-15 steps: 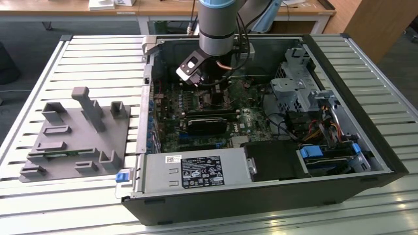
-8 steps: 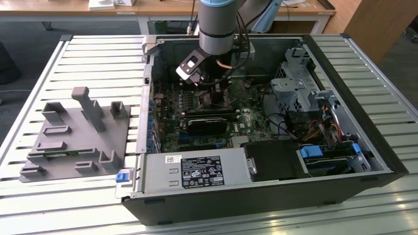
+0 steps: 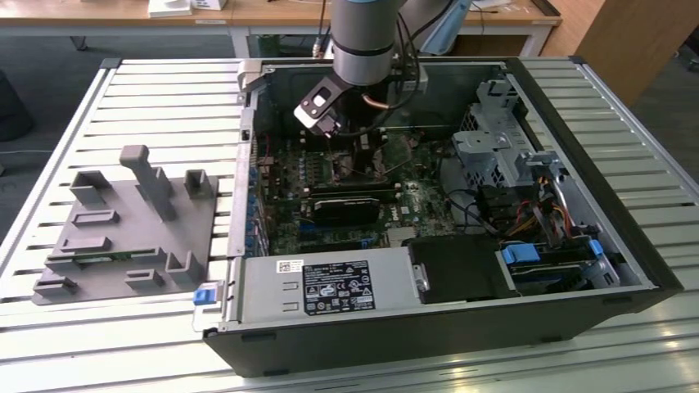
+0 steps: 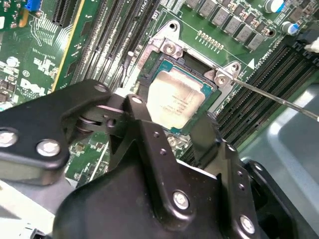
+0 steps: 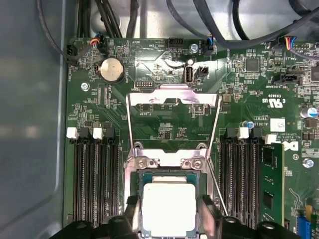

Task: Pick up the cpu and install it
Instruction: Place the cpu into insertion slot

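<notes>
The install step seems in hand: the cpu lies in the open socket, the claw straddles it, spread wide and not pinching, and the next move calls for keeping it flat.

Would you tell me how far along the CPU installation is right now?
Done: the silvery square cpu looks set in the black-framed socket on the green motherboard. In hand: the black gripper straddles it. Left: the silver metal retention plate stands open, not clamped.
</notes>
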